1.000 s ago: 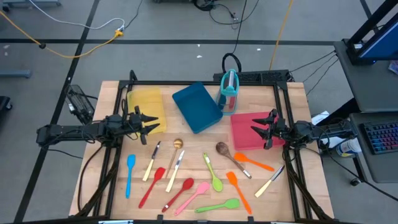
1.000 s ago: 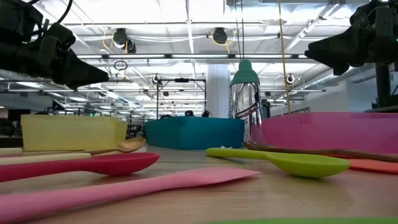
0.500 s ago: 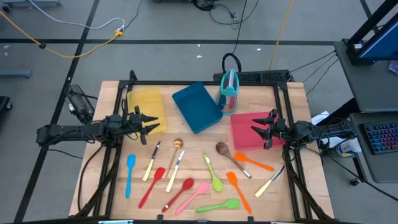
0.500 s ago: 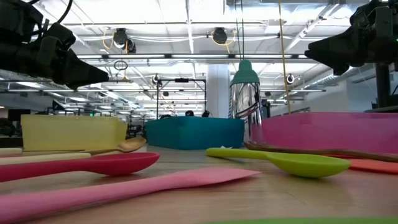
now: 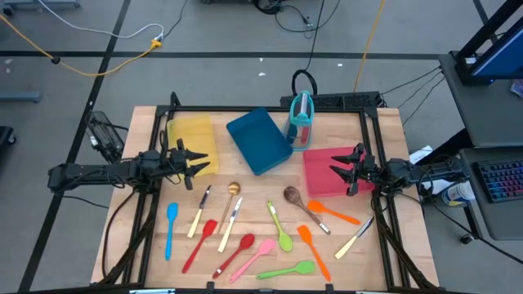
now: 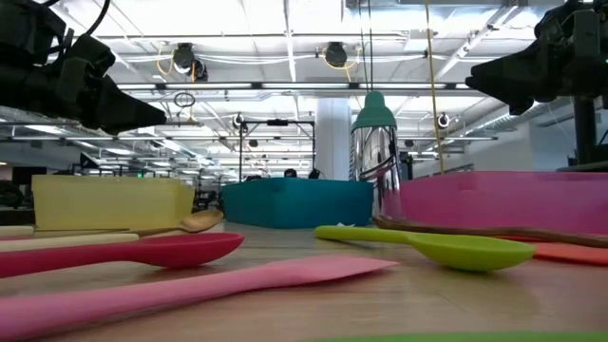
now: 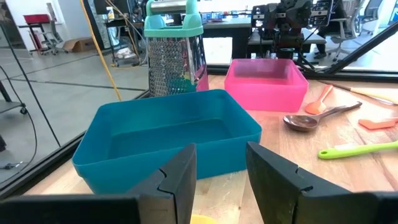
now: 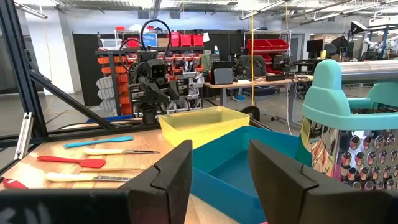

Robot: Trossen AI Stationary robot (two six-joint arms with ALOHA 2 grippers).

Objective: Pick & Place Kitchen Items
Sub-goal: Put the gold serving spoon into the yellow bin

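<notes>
Three trays (image 5: 258, 140), one grater (image 5: 301, 120), about fourteen utensils (image 5: 283, 238) on one table (image 5: 143, 237).

This was a robotics lab or workshop on a large open industrial floor. The wooden counter (image 5: 261, 196) stood on bare grey concrete crossed by dark floor lines and loose cables (image 5: 114, 51). Overhead ran an exposed ceiling with pipes and strip lights (image 6: 285, 43). Racks of red storage bins (image 8: 186, 40) lined the far wall, with workbenches (image 8: 261, 81) and a computer keyboard (image 5: 500, 178) nearby.

Grey floor (image 5: 204, 82), ceiling lights (image 6: 285, 43), parts shelves (image 8: 180, 46).
</notes>
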